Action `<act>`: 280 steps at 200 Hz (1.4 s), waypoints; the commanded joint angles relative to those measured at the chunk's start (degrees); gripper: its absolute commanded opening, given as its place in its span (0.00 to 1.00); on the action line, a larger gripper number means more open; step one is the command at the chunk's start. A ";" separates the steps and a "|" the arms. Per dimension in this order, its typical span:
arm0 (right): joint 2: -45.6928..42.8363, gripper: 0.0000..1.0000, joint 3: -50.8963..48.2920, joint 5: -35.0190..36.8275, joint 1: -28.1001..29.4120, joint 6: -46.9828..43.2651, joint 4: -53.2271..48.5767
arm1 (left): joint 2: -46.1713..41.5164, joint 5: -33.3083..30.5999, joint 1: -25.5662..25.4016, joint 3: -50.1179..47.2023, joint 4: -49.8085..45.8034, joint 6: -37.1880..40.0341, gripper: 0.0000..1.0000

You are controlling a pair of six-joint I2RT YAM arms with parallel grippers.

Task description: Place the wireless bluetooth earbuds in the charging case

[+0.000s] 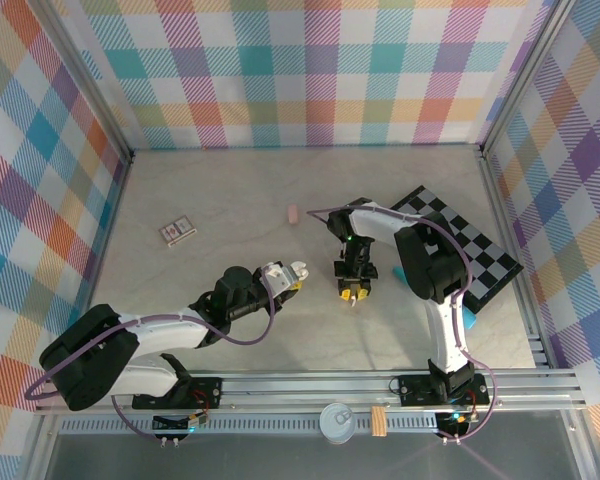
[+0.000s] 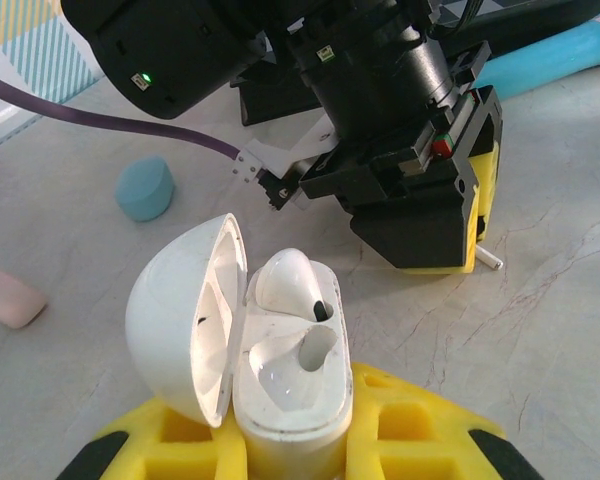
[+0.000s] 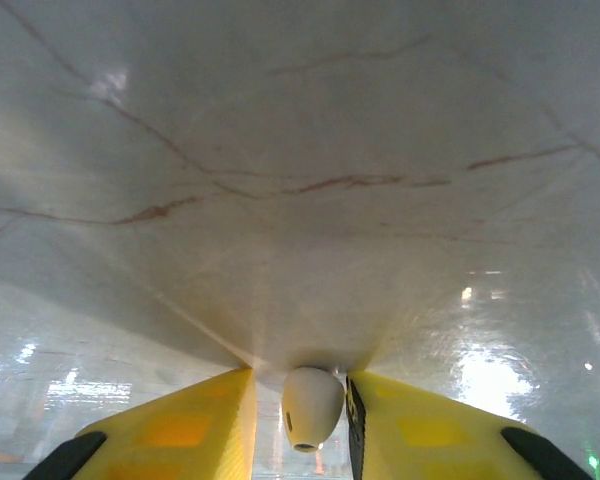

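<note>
The left gripper (image 1: 296,274) clamps the open charging case (image 2: 290,400) at mid-surface (image 1: 230,200), with a seated earbud (image 2: 285,282) inside. Just right, the right gripper (image 1: 354,294) points down, its jaws narrowly parted around a white earbud (image 3: 312,405). A checkered board (image 1: 475,245) lies right; plaid walls (image 1: 310,70) enclose the room.
</note>
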 commanded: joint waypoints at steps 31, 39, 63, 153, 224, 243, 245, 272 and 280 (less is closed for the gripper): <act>1.79 0.24 -0.97 2.88 -0.06 -0.06 0.98 | -2.43 1.57 0.48 1.82 -1.05 0.94 0.07; 1.71 0.23 -0.96 3.41 -0.01 -0.05 0.85 | -2.49 1.61 0.49 1.82 -1.18 1.04 0.07; -0.03 0.20 -1.48 4.02 -0.05 0.17 1.26 | -2.23 1.89 0.50 2.02 -1.20 0.93 0.07; -19.49 0.17 -7.83 8.80 2.13 0.63 11.69 | 1.93 2.11 0.48 3.90 1.47 -4.80 0.07; -36.47 0.15 -15.17 12.26 3.72 -3.84 26.83 | 7.24 6.71 0.73 10.46 -0.31 -13.82 0.07; -39.96 0.16 -16.13 11.38 4.15 -5.79 29.55 | 7.45 7.45 0.70 11.77 -2.25 -14.21 0.07; -40.26 0.16 -16.17 11.14 4.18 -5.98 29.74 | 7.50 7.55 0.74 11.91 -2.48 -14.15 0.07; -43.36 0.16 -16.68 9.09 5.69 -9.34 32.04 | 8.51 9.75 0.79 13.88 -4.90 -14.41 0.07; -44.16 0.16 -16.80 8.84 6.62 -10.40 32.57 | 8.73 10.19 0.77 14.12 -4.49 -14.96 0.07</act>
